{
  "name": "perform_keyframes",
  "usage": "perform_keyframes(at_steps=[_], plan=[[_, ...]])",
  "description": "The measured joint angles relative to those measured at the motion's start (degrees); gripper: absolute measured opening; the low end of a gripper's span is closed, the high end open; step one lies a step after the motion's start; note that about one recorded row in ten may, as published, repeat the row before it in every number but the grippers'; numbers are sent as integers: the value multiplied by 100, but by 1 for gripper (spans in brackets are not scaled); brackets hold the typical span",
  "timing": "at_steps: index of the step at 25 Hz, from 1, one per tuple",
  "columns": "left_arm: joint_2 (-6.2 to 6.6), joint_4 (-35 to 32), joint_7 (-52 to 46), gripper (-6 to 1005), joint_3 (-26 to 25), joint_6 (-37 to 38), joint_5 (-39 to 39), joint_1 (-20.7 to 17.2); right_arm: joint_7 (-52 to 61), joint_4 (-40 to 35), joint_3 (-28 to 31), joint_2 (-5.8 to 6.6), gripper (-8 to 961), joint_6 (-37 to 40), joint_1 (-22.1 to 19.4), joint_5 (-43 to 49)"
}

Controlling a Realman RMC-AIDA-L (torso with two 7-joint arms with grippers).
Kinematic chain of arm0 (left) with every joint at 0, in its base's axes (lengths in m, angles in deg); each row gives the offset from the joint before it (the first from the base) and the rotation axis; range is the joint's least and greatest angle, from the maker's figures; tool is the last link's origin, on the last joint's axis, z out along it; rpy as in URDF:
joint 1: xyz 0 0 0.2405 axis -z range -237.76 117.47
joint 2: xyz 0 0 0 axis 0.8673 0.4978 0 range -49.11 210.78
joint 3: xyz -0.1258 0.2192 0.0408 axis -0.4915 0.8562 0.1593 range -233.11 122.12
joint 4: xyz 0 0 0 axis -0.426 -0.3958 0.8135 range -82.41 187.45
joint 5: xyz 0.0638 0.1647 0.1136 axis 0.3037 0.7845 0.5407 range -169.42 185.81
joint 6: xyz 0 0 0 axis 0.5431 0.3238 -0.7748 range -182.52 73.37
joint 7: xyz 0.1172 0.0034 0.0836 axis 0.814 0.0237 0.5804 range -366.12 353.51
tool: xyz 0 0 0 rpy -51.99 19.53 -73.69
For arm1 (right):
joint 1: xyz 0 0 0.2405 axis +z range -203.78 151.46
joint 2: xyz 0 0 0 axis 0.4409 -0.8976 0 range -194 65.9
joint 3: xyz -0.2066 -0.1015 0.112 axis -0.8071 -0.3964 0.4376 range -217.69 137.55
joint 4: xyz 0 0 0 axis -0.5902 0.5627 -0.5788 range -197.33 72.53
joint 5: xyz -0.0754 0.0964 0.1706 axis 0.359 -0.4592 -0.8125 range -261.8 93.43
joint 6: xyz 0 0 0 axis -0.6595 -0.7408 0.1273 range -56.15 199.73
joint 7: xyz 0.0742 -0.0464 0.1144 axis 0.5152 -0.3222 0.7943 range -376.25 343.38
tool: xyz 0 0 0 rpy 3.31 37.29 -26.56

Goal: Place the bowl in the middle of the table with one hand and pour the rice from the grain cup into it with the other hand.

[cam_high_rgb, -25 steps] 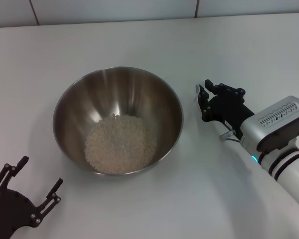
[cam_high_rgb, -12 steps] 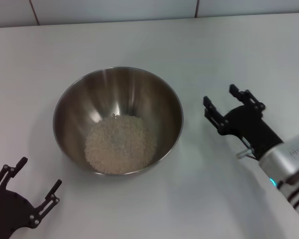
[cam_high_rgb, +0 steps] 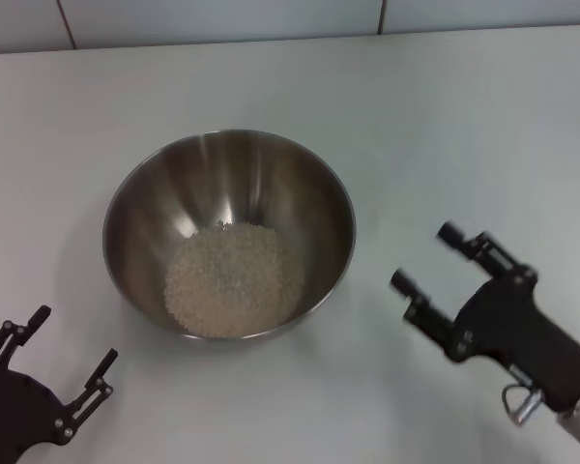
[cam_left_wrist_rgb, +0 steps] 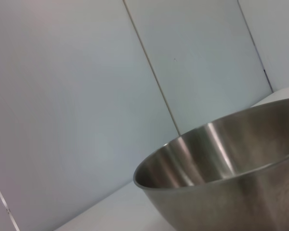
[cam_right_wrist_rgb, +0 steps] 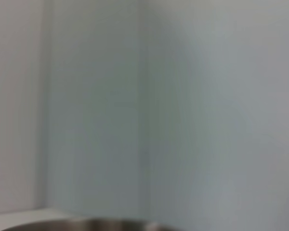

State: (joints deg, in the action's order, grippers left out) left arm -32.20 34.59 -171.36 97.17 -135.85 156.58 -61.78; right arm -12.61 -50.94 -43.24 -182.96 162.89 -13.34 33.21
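A: What sits closest to the robot?

B: In the head view, the left gripper [cam_high_rgb: 66, 356] is at about seven o'clock from the bowl [cam_high_rgb: 228, 232], low at the near edge of the table [cam_high_rgb: 464, 106]. Its two black fingers are spread, released, holding nothing. The right gripper [cam_high_rgb: 427, 259] is at about four o'clock from the bowl, near its rim but clear of it, fingers also spread wide with nothing between them.

A: And the bowl itself?

B: It stands upright around the middle of the table, between the two grippers and a little farther out. The rice [cam_high_rgb: 234, 278] lies heaped in its bottom, toward the six o'clock side of the inside.

A: Where is the grain cup?

B: I cannot find it in any view.

A: Anything from the wrist cameras?

B: The left wrist view shows the bowl's shiny steel wall and rim [cam_left_wrist_rgb: 221, 187] close up, with a pale panelled wall [cam_left_wrist_rgb: 86, 96] behind. The right wrist view catches only a sliver of the bowl's rim [cam_right_wrist_rgb: 86, 225] under the same pale wall.

A: Farthest out?

B: At twelve o'clock, the table ends against that wall [cam_high_rgb: 222, 19].
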Motion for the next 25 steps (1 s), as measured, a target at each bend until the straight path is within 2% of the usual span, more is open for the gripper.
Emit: perform_keyframes(at_steps=[1, 7, 11, 25], plan=[[11, 0, 0, 811, 0, -52, 11, -16, 321, -326, -268, -11, 710, 31, 63, 211], [42, 0, 0, 811, 0, -227, 20, -84, 502, -541, -652, -19, 732, -92, 138, 337], [48, 9, 0, 811, 33, -240, 29, -91, 709, -563, -917, -25, 747, -459, 339, 345], [29, 9, 0, 810, 61, -224, 33, -62, 720, -535, -891, -44, 761, -549, 388, 323]])
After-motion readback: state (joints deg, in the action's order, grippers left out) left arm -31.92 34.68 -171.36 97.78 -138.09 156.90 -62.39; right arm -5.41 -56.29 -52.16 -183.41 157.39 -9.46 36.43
